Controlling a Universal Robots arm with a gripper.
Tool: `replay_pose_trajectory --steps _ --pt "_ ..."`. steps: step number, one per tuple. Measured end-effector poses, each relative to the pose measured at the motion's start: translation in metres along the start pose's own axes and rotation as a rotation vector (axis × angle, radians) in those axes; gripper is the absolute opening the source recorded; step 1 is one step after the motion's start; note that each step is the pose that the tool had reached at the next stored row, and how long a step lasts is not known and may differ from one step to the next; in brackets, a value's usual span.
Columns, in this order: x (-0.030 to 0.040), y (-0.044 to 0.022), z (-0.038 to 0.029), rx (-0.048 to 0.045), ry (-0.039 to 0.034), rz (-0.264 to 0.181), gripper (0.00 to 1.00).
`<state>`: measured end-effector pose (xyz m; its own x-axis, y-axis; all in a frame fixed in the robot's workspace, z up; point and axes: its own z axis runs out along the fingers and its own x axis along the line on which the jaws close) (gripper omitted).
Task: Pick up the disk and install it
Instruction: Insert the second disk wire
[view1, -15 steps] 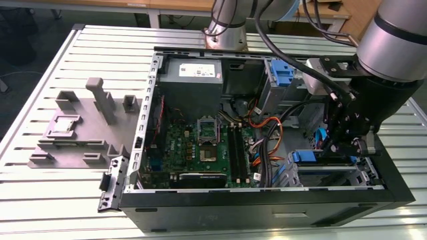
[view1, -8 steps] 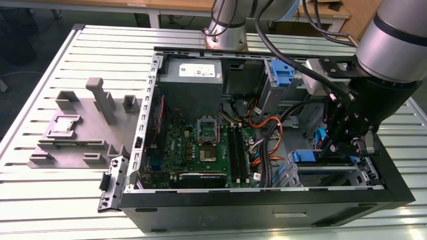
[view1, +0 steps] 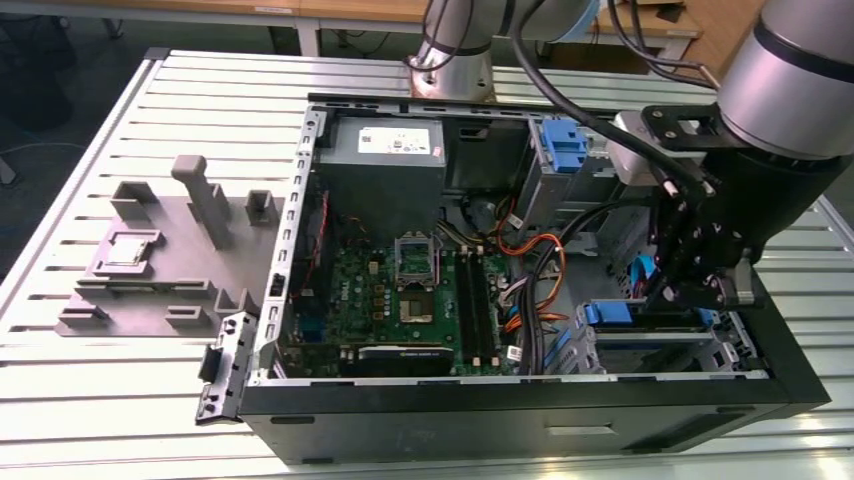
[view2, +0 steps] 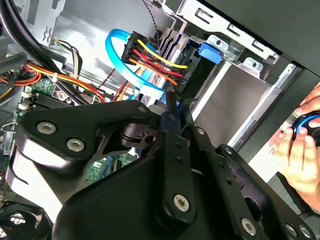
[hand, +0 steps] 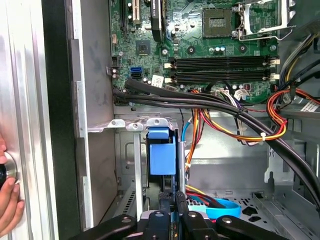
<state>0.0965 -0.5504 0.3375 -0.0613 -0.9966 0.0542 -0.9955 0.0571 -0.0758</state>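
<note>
Gripper: the gripper is lowered into the drive cage. Its jaws are drawn nearly together, with only a thin blue strip between them. I judge they are pinching the disk by its edge so it can go down a narrow slot.
Disk: the disk stands on edge inside the drive cage, with the blue end of its frame showing. It looks well into the slot, though I cannot tell whether it is fully seated.
Cables: a bundle of red, yellow and orange cables with a black plug hangs just beside the drive cage, close to the jaws.
Motherboard: the motherboard lies beyond the drive cage, past the thick black cables.
Hand: a person's hand rests on a round knob outside the case, on the far side of the case wall from the drive cage.
Views: the first wrist view looks straight down the slot. The second wrist view shows the plug. The exterior view adds the grey tray, well apart from the drive cage.
</note>
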Motion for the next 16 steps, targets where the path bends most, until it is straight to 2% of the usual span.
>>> replay_pose_trajectory --steps 3,9,13,14,16 --pt "0.0001 0.0 -0.0002 -0.0002 -0.0018 0.0 0.16" --pt "0.0023 -0.0002 0.0 -0.0026 -0.0425 0.003 0.16" --pt "0.0071 -0.0007 0.0005 -0.003 -0.0481 0.004 0.16" --pt "0.0079 -0.0008 0.0006 -0.0032 -0.0518 0.004 0.16" --pt "0.009 -0.0011 0.001 -0.0042 -0.0674 0.005 0.16"
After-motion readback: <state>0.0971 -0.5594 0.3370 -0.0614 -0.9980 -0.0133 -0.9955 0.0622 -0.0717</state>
